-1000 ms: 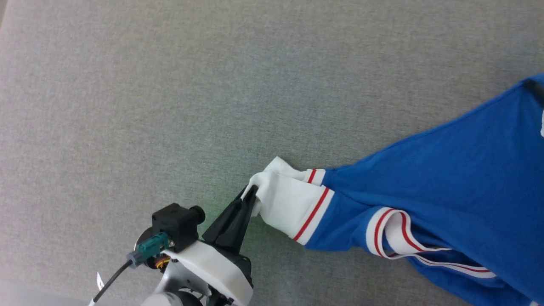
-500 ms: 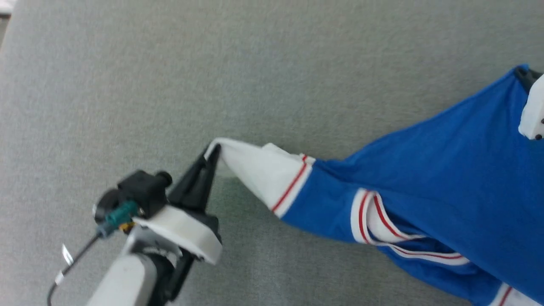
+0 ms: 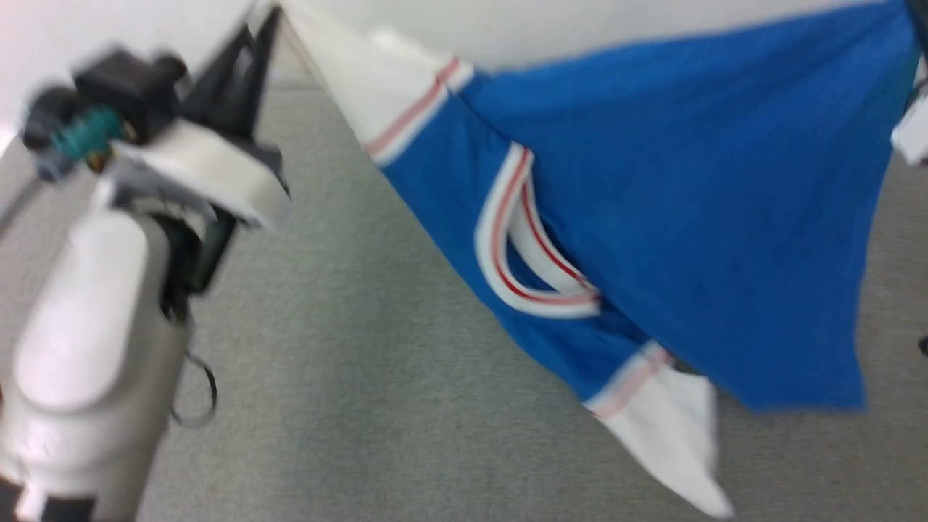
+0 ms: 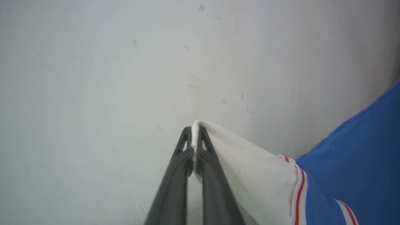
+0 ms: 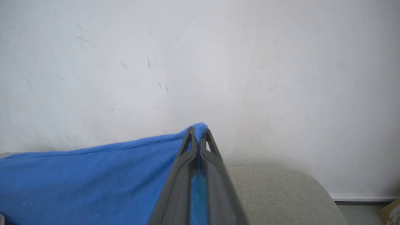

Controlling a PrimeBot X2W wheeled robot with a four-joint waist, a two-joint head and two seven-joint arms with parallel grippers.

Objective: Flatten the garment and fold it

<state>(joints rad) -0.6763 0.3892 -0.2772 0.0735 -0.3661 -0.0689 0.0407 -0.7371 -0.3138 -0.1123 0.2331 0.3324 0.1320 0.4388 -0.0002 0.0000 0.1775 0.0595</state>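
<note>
Up above the grey surface (image 3: 348, 377), the garment (image 3: 689, 217) hangs stretched between two grips. Over on one side, the left gripper (image 4: 195, 132) has its jaws pressed together on the tip of a white sleeve end (image 4: 250, 168), with the cloth nipped right between the fingertips. Across from it, the right gripper (image 5: 198, 131) is clamped on a blue edge of the shirt, and a nub of fabric pokes past the tips. The two holds are well apart, and that looks deliberate: the body drops under its own weight, so creases can fall out before it's laid flat. The striped collar (image 3: 522, 254) sags open mid-span and the other sleeve (image 3: 667, 435) dangles low. The head view is blurred, so I can't tell whether that sleeve touches the surface. Folding hasn't begun, I'd judge; an even lay-down comes first.
</note>
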